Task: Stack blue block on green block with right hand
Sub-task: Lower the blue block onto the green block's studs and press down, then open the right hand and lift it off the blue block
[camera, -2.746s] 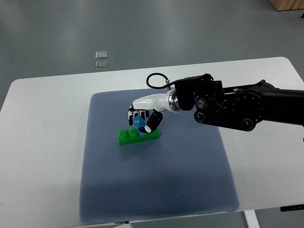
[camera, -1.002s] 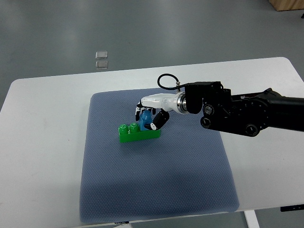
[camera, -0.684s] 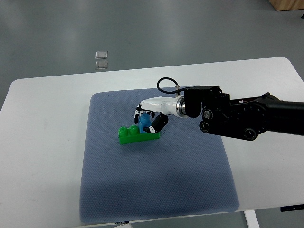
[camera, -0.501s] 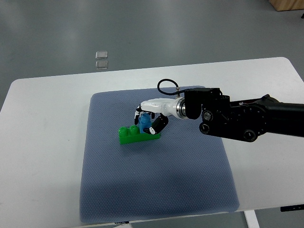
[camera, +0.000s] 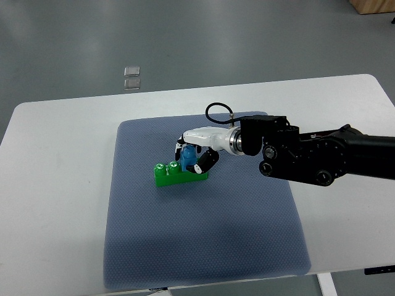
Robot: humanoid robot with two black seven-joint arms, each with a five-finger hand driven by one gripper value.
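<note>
From my feed I see a glossy green plastic studded block (camera: 179,174) and a shiny small blue plastic block (camera: 188,157) on a matt, dimpled grey-blue cloth mat (camera: 203,234) over the smooth white counter (camera: 55,203), with the right hand (camera: 196,148) in glossy white and black plastic shells.

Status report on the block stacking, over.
Right hand shut on blue block. Blue block sits over green block's right end. Left arm out of view. Nothing in the way.
</note>
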